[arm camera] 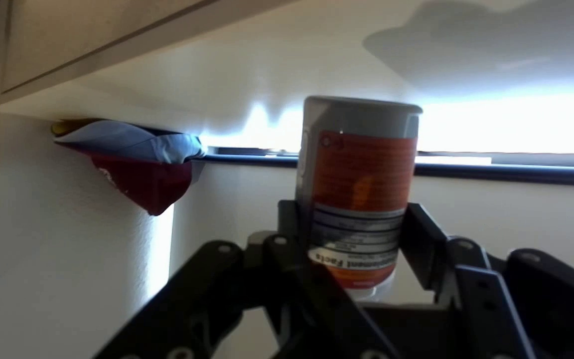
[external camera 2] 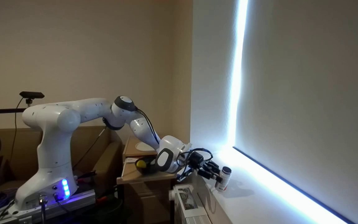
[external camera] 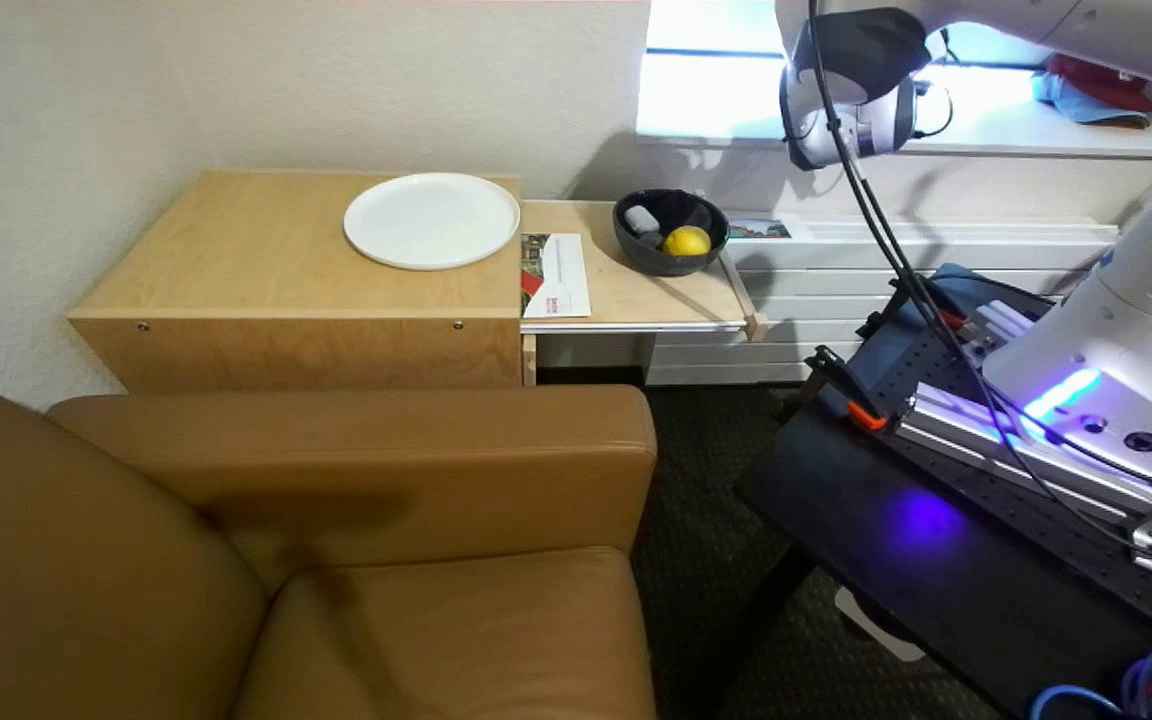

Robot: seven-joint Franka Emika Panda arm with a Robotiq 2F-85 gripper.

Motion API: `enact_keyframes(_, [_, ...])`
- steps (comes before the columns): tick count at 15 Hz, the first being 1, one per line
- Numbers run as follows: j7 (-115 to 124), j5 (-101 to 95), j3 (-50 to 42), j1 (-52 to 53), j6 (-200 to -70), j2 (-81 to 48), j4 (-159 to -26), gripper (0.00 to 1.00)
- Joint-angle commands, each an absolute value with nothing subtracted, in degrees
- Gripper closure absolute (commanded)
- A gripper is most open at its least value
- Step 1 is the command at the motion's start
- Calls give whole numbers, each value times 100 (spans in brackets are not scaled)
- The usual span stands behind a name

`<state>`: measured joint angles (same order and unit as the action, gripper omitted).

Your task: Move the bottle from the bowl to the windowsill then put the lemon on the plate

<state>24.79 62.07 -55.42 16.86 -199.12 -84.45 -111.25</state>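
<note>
The white bottle with an orange label [arm camera: 361, 174] is in my gripper, above the windowsill [external camera 2: 253, 205]. It also shows, slightly tilted with its dark cap up, in an exterior view [external camera 2: 223, 180]. My gripper [arm camera: 352, 234] has a finger on each side of the bottle and is shut on it; in an exterior view the gripper [external camera 2: 218, 176] reaches over the sill's edge. I cannot tell whether the bottle's base touches the sill. The yellow lemon [external camera: 686, 241] lies in the black bowl [external camera: 648, 256]. The white plate [external camera: 431, 222] is on the wooden cabinet.
The bowl also holds a white item [external camera: 641, 219] and dark ones. A brochure [external camera: 564, 275] lies beside it on the pull-out shelf. Caps [external camera: 1096, 95] lie at the sill's end. A radiator [external camera 2: 194, 214] stands below the sill. A brown sofa [external camera: 356, 460] stands before the cabinet.
</note>
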Motion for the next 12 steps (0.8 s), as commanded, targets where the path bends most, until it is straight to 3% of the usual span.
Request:
enact_keyframes(1, [1665,7176,-5706,1924,-19919,-8457,-11389,71])
enact_keyframes(4, [966,7690,-5721,1922,-19880,-8454,-11308,71])
enact_keyframes(10, [621,6626,-5247,1651,-19471,-8454,-10432,71])
enact_keyframes(11, [838,6799,-5292,1782,-19672,-8458,-10719,46])
enact_keyframes(12, [814,6732,-5297,1783,-19656,-8450,-10640,46])
